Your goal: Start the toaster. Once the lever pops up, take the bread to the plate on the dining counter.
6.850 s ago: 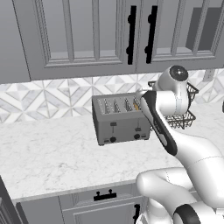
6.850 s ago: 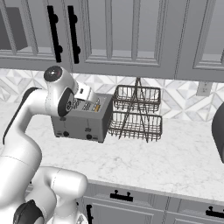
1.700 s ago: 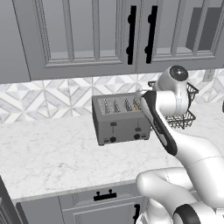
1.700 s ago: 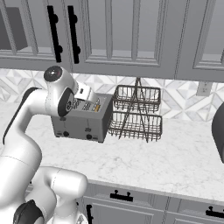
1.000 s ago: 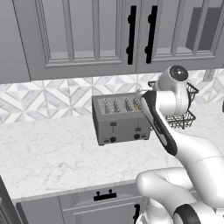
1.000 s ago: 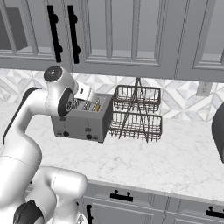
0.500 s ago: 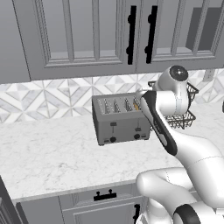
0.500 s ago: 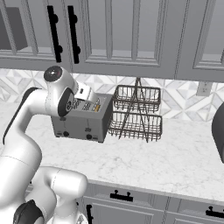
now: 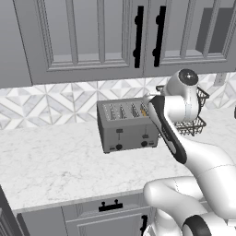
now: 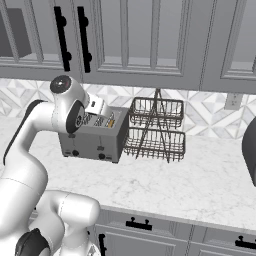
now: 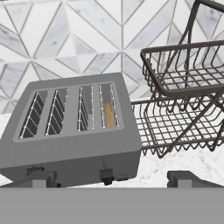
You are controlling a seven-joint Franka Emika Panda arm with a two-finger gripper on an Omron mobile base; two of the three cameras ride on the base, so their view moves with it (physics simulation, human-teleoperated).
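Note:
The grey toaster [image 9: 126, 125] [image 10: 92, 136] [image 11: 72, 131] stands on the marble worktop against the tiled wall. The bread [image 11: 108, 114] is a tan slice standing in the rightmost of its four slots, and it is also an orange speck on top of the toaster [image 9: 144, 110] [image 10: 111, 121]. Two dark levers, left [image 11: 35, 169] and right [image 11: 105, 175], show on the toaster's front face. My gripper [image 11: 113, 180] hovers open above and in front of the toaster's right end, with nothing between its fingertips [image 11: 41, 178]. The plate and the dining counter are out of view.
A dark two-tier wire rack [image 10: 156, 131] [image 9: 196, 120] [image 11: 183, 100] stands right beside the toaster's right end. A dark rounded object [image 10: 250, 150] sits at the far right of the worktop. Grey cabinets [image 9: 138, 37] hang overhead. Open marble worktop [image 9: 50, 161] lies left of and in front of the toaster.

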